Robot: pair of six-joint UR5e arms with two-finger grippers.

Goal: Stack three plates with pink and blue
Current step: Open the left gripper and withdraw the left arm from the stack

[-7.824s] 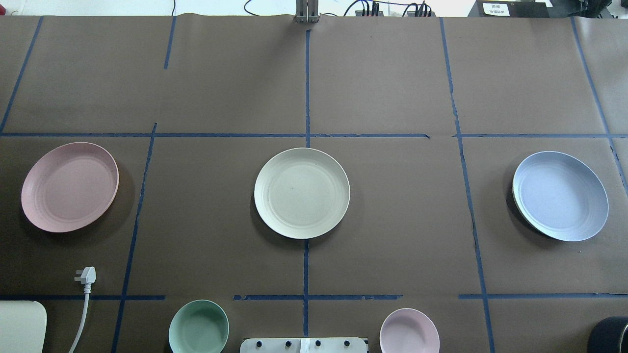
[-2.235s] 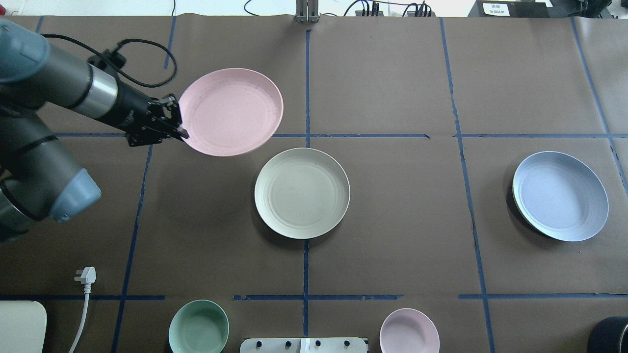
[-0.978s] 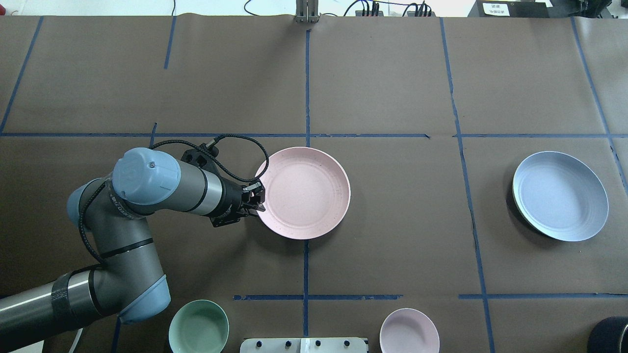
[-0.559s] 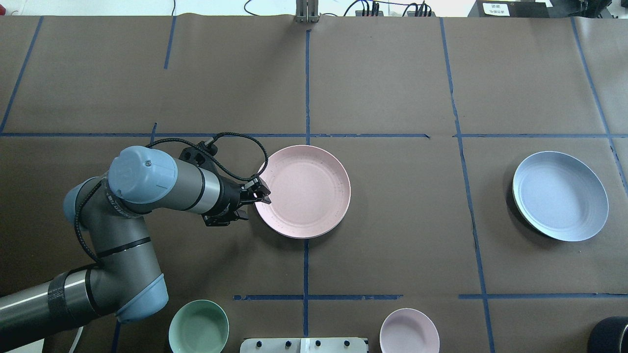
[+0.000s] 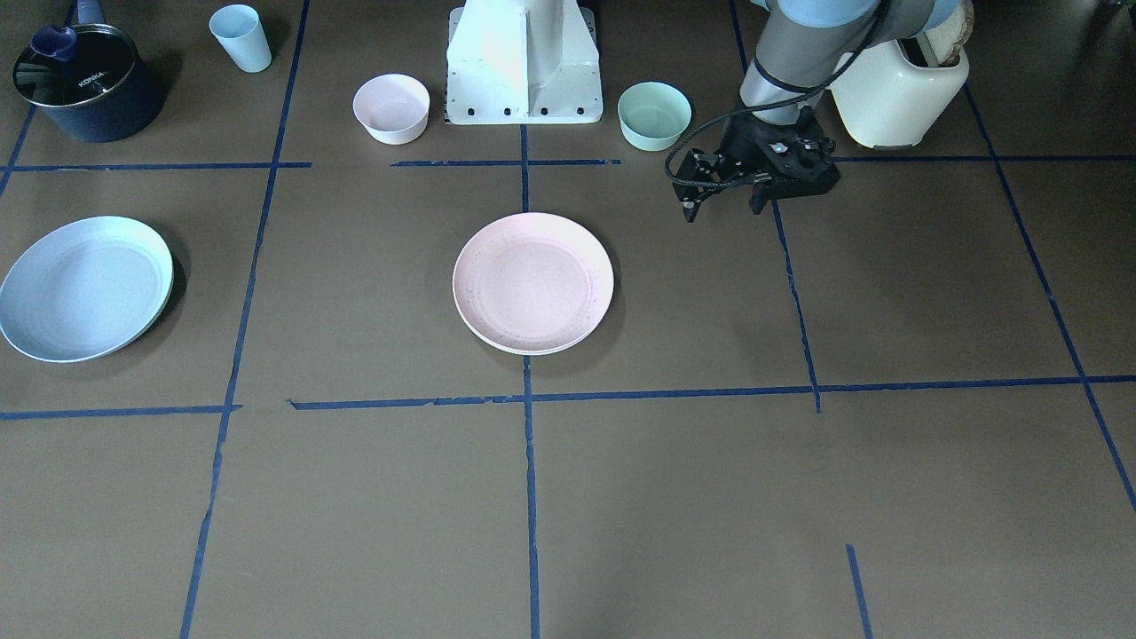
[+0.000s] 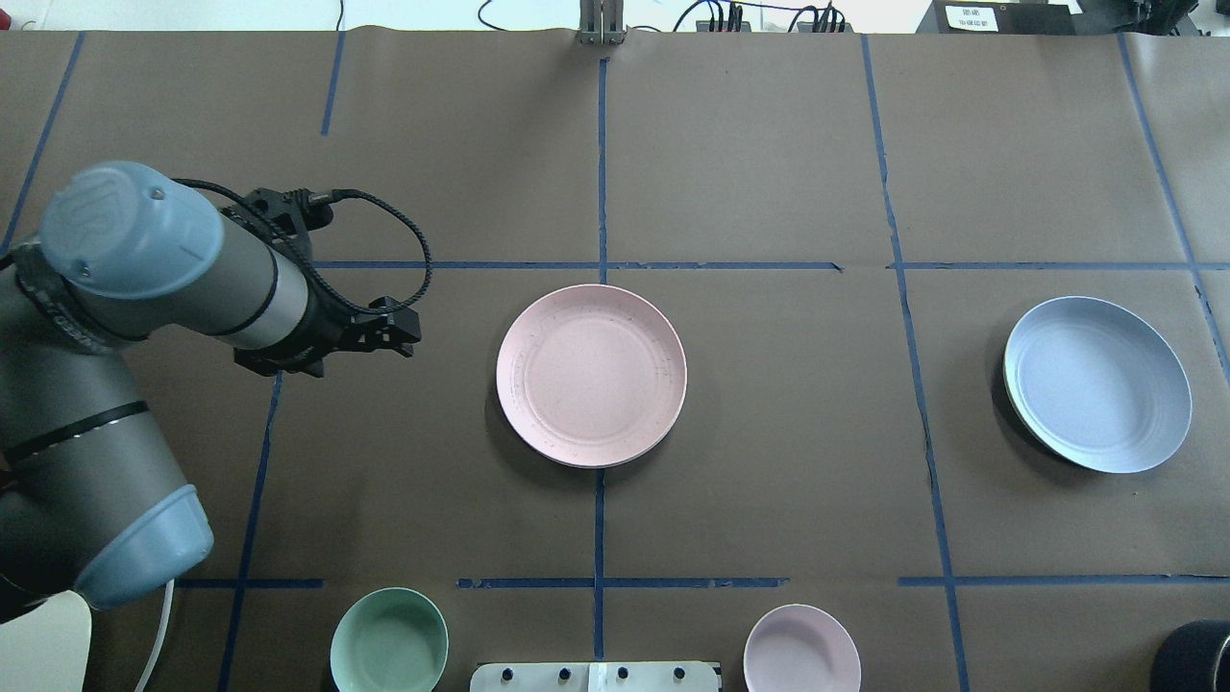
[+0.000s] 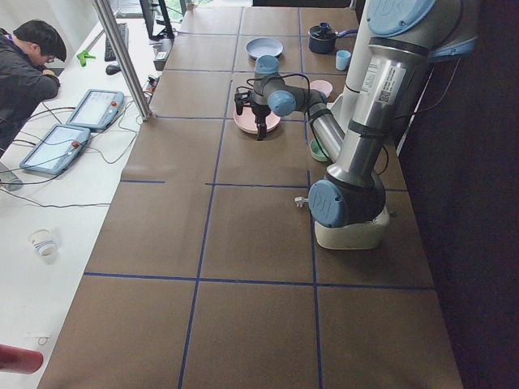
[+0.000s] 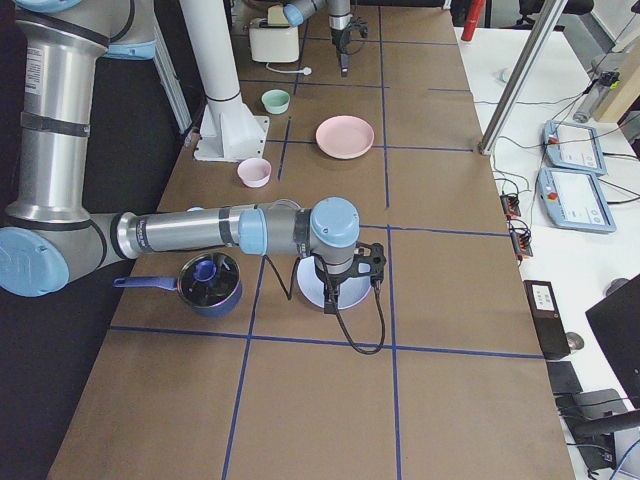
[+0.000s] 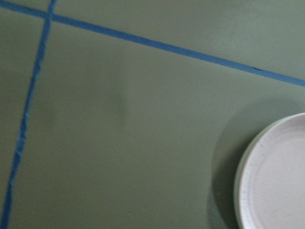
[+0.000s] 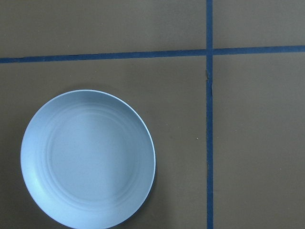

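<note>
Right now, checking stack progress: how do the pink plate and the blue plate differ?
The pink plate lies central; the blue plate at the robot's far right. The pink plate tops a pale plate, rim peeking out; the blue plate is not yet stacked there. Both are round, ungripped.

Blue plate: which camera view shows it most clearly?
The right wrist-mounted view: the blue plate is whole, large and seen from above. Overhead and front-facing views show it whole but smaller; exterior left, tiny; exterior right, partly hidden.
</note>
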